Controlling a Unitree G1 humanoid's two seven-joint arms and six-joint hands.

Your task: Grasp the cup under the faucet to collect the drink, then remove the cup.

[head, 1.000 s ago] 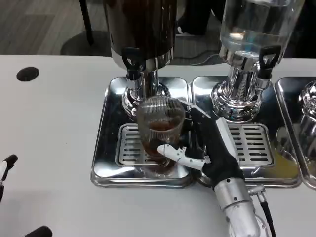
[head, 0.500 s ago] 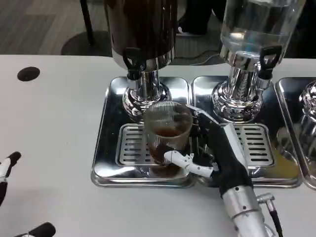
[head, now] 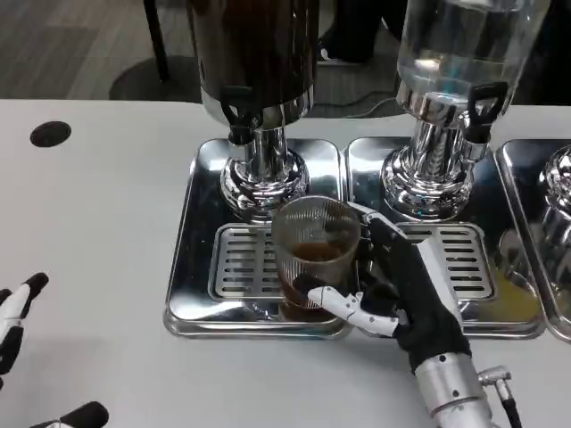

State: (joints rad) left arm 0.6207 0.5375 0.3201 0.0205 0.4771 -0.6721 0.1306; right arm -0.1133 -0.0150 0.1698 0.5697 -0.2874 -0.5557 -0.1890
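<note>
Ribbed clear cup [head: 316, 252], part-filled with dark drink, gripped by right hand [head: 403, 290]; fingers wrapped around lower wall. Cup positioned over drip grate [head: 239, 261], just before dark dispenser's faucet [head: 238, 114]. Left hand [head: 20, 312] seen at table edge, fingers apart, nothing held.

This looks like a drinks counter set up in an office or test room. A white table [head: 98, 223] carries polished steel drip trays [head: 201, 267] side by side, each under a tall dispenser on a chrome foot: a dark one [head: 254, 53] at 12 o'clock, a clear one [head: 464, 45] at 1 o'clock, both with black tap handles. A round cable hole [head: 50, 134] sits in the tabletop at 10 o'clock. Beyond the table edge lies grey-brown wood-plank floor, with a dark furniture leg [head: 157, 36].
</note>
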